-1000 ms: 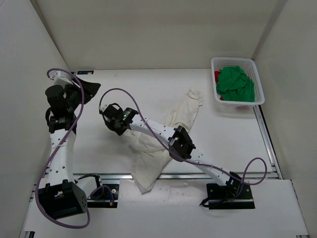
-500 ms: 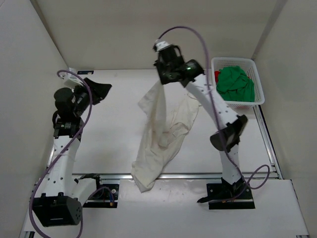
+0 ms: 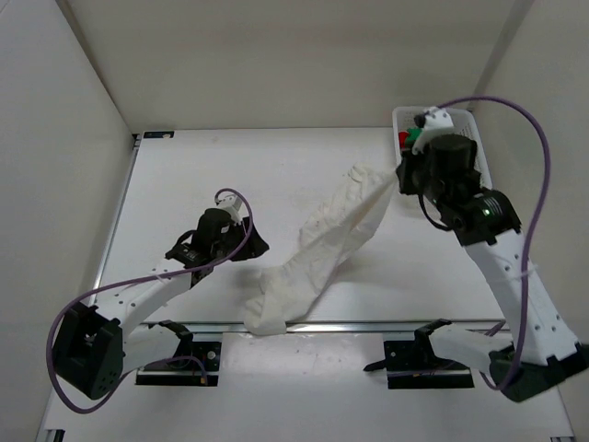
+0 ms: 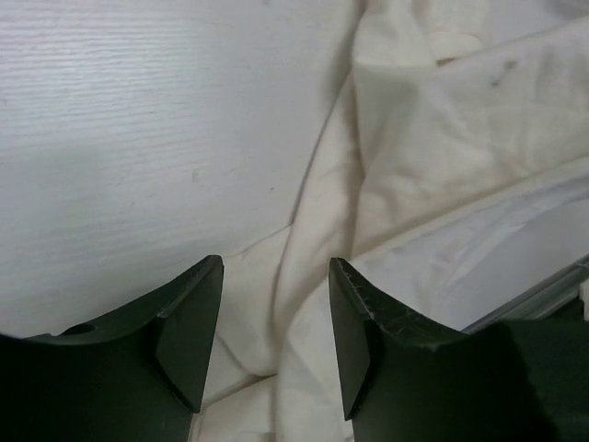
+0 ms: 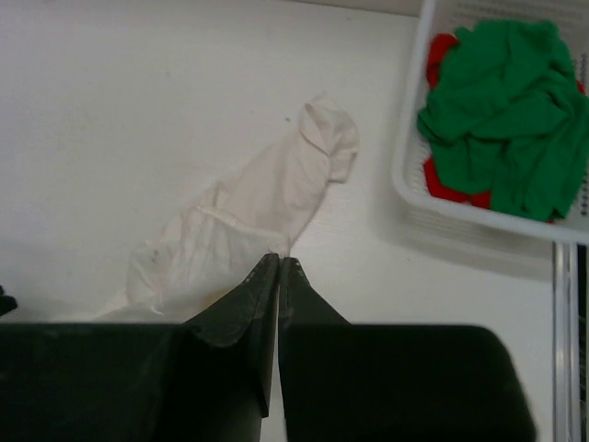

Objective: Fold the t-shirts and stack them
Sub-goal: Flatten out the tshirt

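White table (image 3: pixel 184 184) inside a white-walled booth. Cream-white shirt (image 3: pixel 322 244) lies crumpled in a long diagonal strip. One end is at the near edge around centre and the other runs out to the far right, stopping just short of the basket (image 5: pixel 414 198). Basket sits in the far right corner with the green shirt (image 5: pixel 511 101) bunched on top and the red shirt (image 5: pixel 442 184) showing underneath. Left arm is low, left fingers (image 4: pixel 189 322) partly open, just above the cream folds at the strip's near left end, gripping nothing. Right arm is raised near the basket, right fingers (image 5: pixel 239 313) pressed together, cream cloth held between them.
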Controlling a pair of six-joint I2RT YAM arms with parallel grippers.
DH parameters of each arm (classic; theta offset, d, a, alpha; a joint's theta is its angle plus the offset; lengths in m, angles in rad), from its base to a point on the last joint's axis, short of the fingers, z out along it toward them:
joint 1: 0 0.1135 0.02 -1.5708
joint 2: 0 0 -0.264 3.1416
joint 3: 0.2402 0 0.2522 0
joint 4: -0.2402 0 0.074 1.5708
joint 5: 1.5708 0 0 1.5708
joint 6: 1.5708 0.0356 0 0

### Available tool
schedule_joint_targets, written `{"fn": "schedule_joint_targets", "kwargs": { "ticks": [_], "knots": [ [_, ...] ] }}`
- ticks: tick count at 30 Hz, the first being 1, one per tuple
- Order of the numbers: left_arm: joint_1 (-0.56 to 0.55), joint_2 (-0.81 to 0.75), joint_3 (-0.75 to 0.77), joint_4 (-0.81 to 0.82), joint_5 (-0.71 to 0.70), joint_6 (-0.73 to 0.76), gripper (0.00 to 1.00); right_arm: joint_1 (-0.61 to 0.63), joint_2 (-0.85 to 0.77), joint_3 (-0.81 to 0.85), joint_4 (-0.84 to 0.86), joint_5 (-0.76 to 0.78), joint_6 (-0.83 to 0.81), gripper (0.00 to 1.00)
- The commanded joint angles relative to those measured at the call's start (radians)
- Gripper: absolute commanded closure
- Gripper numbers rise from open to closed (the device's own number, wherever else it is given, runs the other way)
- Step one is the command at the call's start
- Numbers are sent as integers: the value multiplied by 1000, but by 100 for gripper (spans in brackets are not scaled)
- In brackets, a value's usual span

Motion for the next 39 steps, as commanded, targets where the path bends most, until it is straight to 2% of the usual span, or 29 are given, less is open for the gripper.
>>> {"fn": "schedule_joint_targets", "kwargs": {
  "ticks": [1,6,9,11,17,19,22,23,25,27,30,34,36,39],
  "knots": [
    [-4,-50,-25,-2,-63,18,39,-76,-157,-165,64,-37,10,100],
    [-111,21,-31,-116,-133,69,37,-182,-251,-261,50,-29,-19,100],
    [-140,39,-57,-147,-162,80,36,-132,-270,-260,50,58,-12,100],
    [-139,44,-83,-144,-149,65,36,-140,-277,-240,27,80,-13,100],
    [-157,122,-98,-70,-153,46,36,-199,-327,-304,53,-34,-1,99],
    [-185,177,-71,-56,-167,42,43,-187,-335,-316,60,-60,1,100],
    [-197,252,-55,22,-101,26,71,-167,-353,-342,90,-69,18,100],
    [-197,263,-48,33,-98,17,75,-162,-347,-353,93,-69,15,99],
    [-192,275,-17,34,-116,25,91,-156,-350,-362,107,-87,31,99],
    [-139,272,29,10,-130,34,100,-151,-349,-396,130,-110,39,100],
    [-26,268,127,2,-126,55,100,-154,-330,-405,165,-133,50,100],
    [97,393,329,-30,-114,80,100,-153,-309,-394,226,-179,68,100],
    [113,453,400,-36,-101,80,100,-148,-294,-401,234,-189,73,100],
    [107,521,518,-139,-31,127,100,-127,-263,-379,233,-170,74,100]
  ]
}}
